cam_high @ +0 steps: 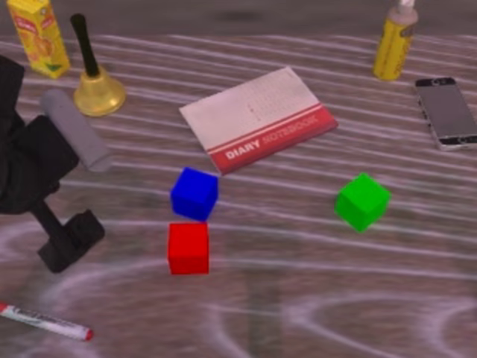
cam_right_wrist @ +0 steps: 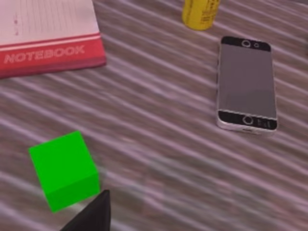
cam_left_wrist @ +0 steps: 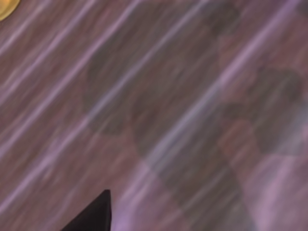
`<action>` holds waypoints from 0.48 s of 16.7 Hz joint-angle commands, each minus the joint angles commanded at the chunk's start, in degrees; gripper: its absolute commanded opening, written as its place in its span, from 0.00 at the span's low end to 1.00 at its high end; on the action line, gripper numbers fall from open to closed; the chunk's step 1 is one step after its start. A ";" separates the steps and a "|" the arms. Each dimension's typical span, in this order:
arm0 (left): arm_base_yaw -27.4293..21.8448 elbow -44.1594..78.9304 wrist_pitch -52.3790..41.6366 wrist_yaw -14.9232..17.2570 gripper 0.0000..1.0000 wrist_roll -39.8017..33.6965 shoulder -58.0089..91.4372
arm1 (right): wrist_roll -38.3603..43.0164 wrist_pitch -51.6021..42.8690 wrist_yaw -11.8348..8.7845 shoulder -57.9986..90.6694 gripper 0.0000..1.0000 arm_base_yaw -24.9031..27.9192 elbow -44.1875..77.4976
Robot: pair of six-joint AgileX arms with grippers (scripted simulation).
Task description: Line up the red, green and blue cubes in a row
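Near the table's middle the blue cube [cam_high: 194,193] sits just behind the red cube [cam_high: 188,247], their corners almost touching. The green cube [cam_high: 362,201] lies alone to the right. My left gripper [cam_high: 71,240] hangs at the left, well apart from the red cube; its wrist view shows only bare table and one dark fingertip [cam_left_wrist: 96,214]. My right gripper [cam_right_wrist: 139,222] is outside the top view. Its wrist view shows the green cube [cam_right_wrist: 65,168] just beside one fingertip [cam_right_wrist: 98,211], with nothing between the fingers. Both grippers look open.
A red-and-white notebook [cam_high: 257,118] lies behind the cubes. A gold bell [cam_high: 95,86] and juice carton [cam_high: 39,33] stand at the back left, a yellow bottle [cam_high: 395,41] and phone [cam_high: 447,112] at the back right. A marker [cam_high: 45,321] lies front left.
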 joint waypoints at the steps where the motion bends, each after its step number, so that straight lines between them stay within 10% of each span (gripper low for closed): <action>1: 1.94 -4.65 2.95 -0.07 1.00 -2.89 -5.98 | -0.88 -3.43 0.05 6.86 1.00 1.15 4.82; 8: 12.87 -34.43 23.13 -0.04 1.00 -22.87 -44.71 | -6.54 -25.95 0.23 50.91 1.00 8.79 36.12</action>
